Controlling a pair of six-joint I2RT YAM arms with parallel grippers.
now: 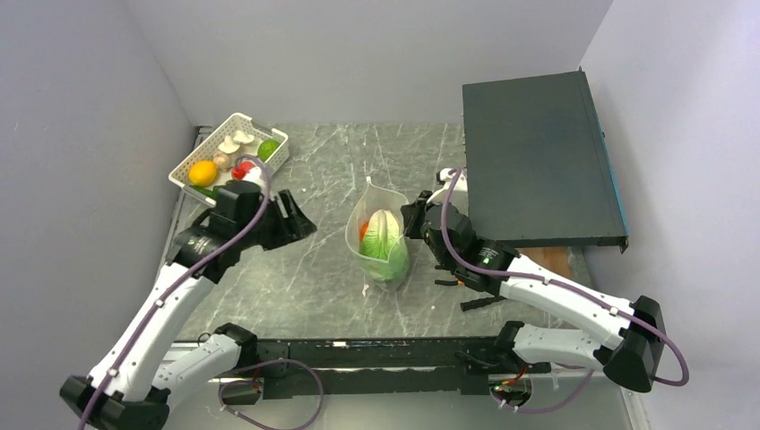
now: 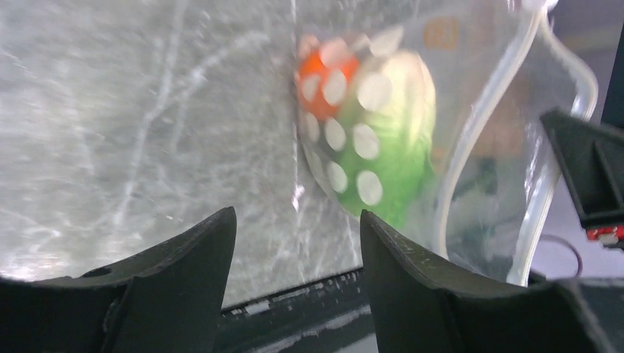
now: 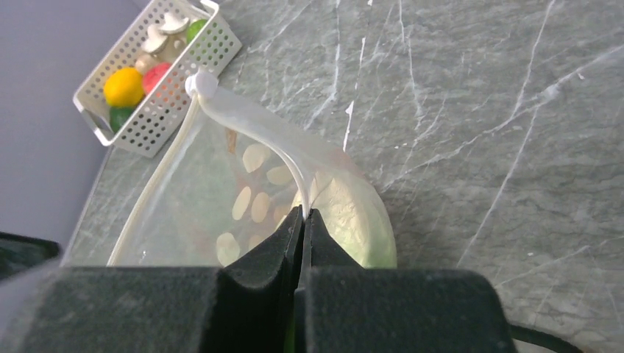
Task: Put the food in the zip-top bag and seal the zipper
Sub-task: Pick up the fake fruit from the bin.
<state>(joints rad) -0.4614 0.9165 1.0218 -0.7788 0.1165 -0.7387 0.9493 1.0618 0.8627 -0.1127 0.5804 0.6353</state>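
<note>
At table centre: zip-top bag, mouth open and turned upward, long axis vertical. Lettuce and a red-orange fruit are inside.

Right gripper: jaws closed on the bag's right-hand rim. The wrist view shows the fingers pinched flat on the zipper strip, holding the mouth up and spread.

Left gripper: jaws apart, nothing between them. It sits left of the bag and apart from it, fingers pointing toward it; its wrist view looks across at the bag's side.

Basket at the far-left corner holds the citrus, mushrooms and a green fruit, among other pieces.

Key relation: the basket lies behind and to the left of the left gripper, and the bag mouth to its right. The left arm is clearly nearer the basket, and the right is occupied. Judgement: the next pick falls to the left arm, which must turn away from the bag and toward the far-left corner, then come back over the mouth from the far side.
</note>
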